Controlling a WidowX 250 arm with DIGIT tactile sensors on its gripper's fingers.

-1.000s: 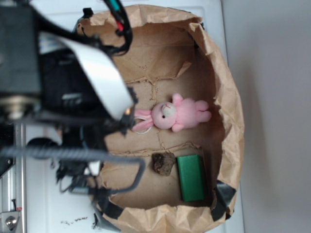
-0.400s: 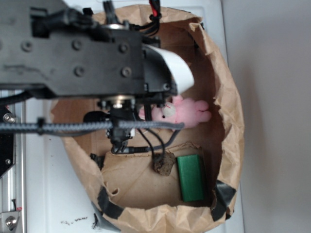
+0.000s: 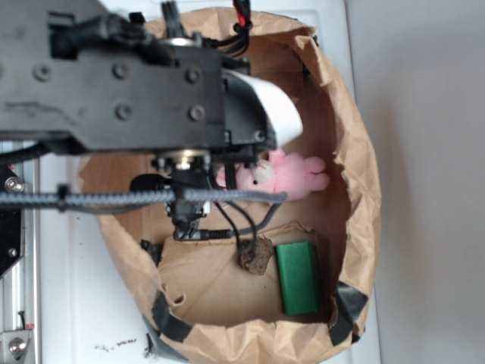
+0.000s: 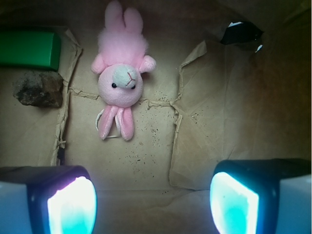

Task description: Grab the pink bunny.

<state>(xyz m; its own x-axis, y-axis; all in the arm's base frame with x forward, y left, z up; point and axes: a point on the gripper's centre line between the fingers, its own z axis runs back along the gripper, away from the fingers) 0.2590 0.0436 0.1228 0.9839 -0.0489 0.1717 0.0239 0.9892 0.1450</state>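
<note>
Approach stage only; no grasp made. Gripper (image 4: 152, 197) hangs wide open and empty inside the paper bag (image 3: 356, 152). Pink bunny (image 4: 120, 73) lies flat on the bag floor, ahead of the fingertips and nearer the left-hand finger (image 4: 68, 204), untouched. Remaining: advance over the bunny, descend, close.
</note>
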